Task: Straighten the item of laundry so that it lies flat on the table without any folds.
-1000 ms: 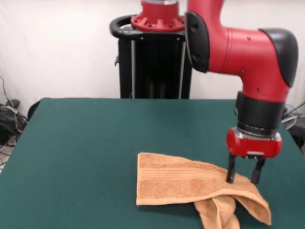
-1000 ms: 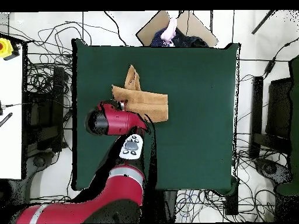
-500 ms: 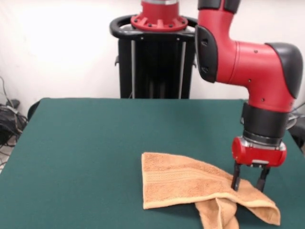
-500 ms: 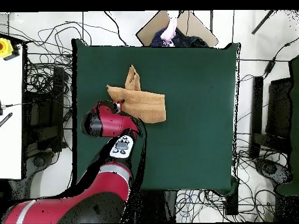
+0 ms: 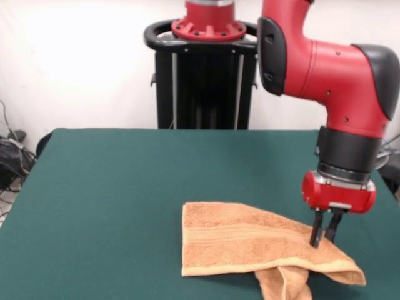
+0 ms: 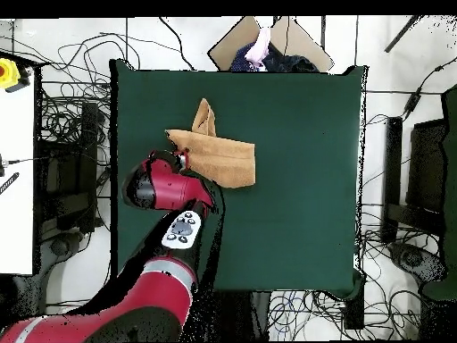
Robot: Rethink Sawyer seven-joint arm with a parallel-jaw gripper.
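The orange-tan towel [image 5: 240, 240] lies folded on the dark green table [image 5: 112, 187], near its front right. One striped band shows across the top layer, and a bunched flap hangs out under the front right corner. My gripper [image 5: 324, 235] stands upright over the towel's right end, with the fingers drawn close together and pinching the top layer. In the overhead view the towel [image 6: 221, 157] sits left of the table's [image 6: 294, 196] centre, with a narrow flap pointing to the far edge. The gripper [image 6: 184, 162] there is mostly hidden under the red arm.
The black pedestal [image 5: 203, 81] stands behind the table's far side. In the overhead view cables lie on the floor all round, cardboard and a heap of cloth [image 6: 268, 49] sit past the far edge, and a white bench [image 6: 16, 179] stands at the left.
The fingers were spread apart over the towel's right end and have now closed on it. The towel's left edge has shifted slightly left, and the arm has turned a little.
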